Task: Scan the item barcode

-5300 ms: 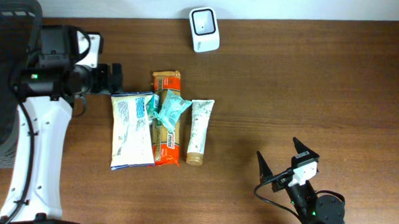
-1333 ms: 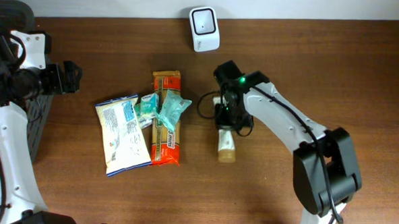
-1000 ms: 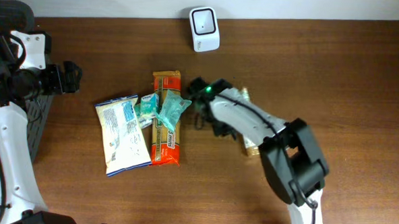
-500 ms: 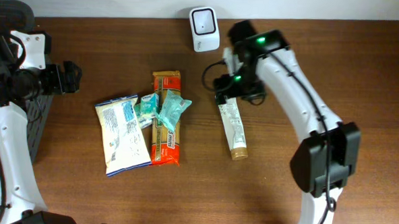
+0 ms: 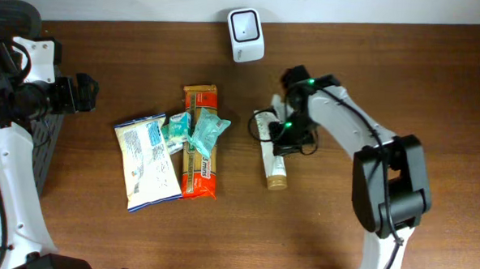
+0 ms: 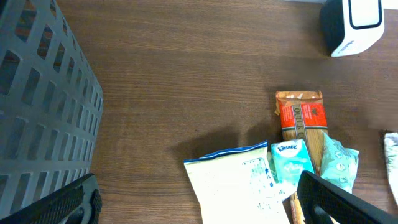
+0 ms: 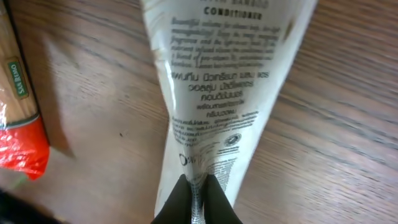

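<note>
Right gripper (image 7: pixel 196 190) clenched on tube (image 7: pixel 217 93) at middle, front-right of scanner (image 5: pixel 246 24). Best lift clear, turn barcode toward scanner, hold steady. Left gripper (image 6: pixel 199 202) spread, idle.

Our left arm (image 5: pixel 7 181) is a long white moulded shell capped by black joint housings, and its matte black fingers (image 6: pixel 62 202) are flat, blunt wedges. Our right arm (image 5: pixel 346 127) repeats those white links between black joints, with a small green light (image 5: pixel 296 82) glowing near the wrist, a thin black cable (image 5: pixel 253 123) looping beside it, and dark fingertips (image 7: pixel 180 200) tapering narrow.
</note>
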`<move>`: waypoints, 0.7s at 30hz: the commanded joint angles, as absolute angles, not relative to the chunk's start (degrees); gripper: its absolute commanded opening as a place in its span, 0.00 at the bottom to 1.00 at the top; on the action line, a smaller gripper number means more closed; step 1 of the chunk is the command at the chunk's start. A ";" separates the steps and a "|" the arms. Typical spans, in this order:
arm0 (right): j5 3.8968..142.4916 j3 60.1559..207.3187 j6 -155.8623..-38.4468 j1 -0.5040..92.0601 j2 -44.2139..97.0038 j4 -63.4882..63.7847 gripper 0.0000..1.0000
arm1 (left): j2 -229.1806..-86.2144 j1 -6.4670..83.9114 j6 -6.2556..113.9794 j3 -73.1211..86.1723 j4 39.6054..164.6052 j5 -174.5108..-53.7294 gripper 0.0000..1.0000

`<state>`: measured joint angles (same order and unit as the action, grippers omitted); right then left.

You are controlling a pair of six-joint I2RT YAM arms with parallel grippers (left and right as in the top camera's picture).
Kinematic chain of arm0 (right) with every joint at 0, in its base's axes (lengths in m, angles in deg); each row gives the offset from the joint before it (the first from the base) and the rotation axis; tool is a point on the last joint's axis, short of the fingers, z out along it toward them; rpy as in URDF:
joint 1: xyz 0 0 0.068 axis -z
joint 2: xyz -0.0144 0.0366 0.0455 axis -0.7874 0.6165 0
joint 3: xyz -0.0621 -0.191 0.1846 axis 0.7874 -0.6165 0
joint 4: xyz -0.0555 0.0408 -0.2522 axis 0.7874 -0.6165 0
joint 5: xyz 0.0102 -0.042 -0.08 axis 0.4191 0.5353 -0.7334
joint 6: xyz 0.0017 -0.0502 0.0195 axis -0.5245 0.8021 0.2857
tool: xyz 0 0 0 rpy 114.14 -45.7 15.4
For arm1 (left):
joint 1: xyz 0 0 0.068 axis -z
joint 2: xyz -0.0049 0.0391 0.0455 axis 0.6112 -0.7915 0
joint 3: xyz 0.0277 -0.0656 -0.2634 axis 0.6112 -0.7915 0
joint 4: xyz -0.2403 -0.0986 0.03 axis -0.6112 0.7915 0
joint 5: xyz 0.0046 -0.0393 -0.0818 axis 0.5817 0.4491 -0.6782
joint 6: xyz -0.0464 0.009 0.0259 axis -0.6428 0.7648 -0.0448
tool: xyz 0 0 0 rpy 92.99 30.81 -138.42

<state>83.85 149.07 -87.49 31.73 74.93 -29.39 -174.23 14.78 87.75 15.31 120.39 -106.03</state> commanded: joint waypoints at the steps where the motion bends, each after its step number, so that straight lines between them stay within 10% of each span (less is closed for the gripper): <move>1: 72.99 149.11 -96.08 24.61 75.02 -27.62 0.04 | -174.10 14.73 88.28 15.57 120.28 -106.67 0.99; 8: 50.28 161.44 -105.00 19.60 74.86 -39.53 0.04 | -174.10 14.73 88.28 15.57 120.28 -106.65 0.99; 15: 63.72 161.46 -103.17 13.03 84.35 -34.64 0.04 | -174.10 14.73 88.28 15.57 120.28 -106.65 0.99; 21: 76.88 164.35 -101.77 26.60 72.31 -37.33 0.07 | -174.10 14.73 88.28 15.57 120.28 -106.65 0.99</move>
